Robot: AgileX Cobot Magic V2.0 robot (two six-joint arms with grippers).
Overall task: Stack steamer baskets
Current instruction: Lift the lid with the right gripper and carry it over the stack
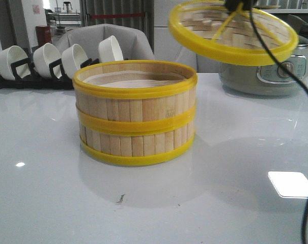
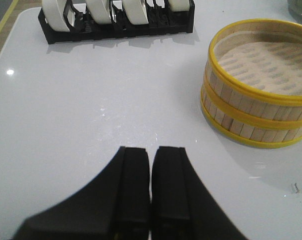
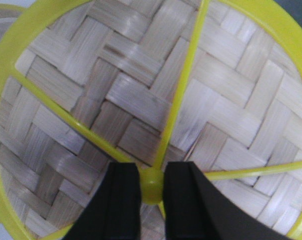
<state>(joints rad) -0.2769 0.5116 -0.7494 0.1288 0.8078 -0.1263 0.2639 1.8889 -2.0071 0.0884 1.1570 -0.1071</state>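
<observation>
Nearest in my left wrist view, my left gripper (image 2: 151, 195) hangs at the bottom centre of the frame over the bare white table (image 2: 91, 115), its jaws pressed together with nothing between them. In my right wrist view, my right gripper (image 3: 151, 192) is clenched on the yellow hub of the lid (image 3: 155, 100), whose woven bamboo and yellow spokes fill the whole frame.

In the front view, the steamer baskets (image 1: 135, 114) stand at the middle of the frame, one stacked squarely on the other, with a pale liner showing inside the upper rim. The lid (image 1: 232, 30) is in the air at the upper right, tilted, apart from the stack.

Farther back, the white bowls (image 1: 59, 58) sit in a black rack (image 1: 21, 76) at the upper left, and a grey pot (image 1: 268, 76) stands at the right behind the lid.
</observation>
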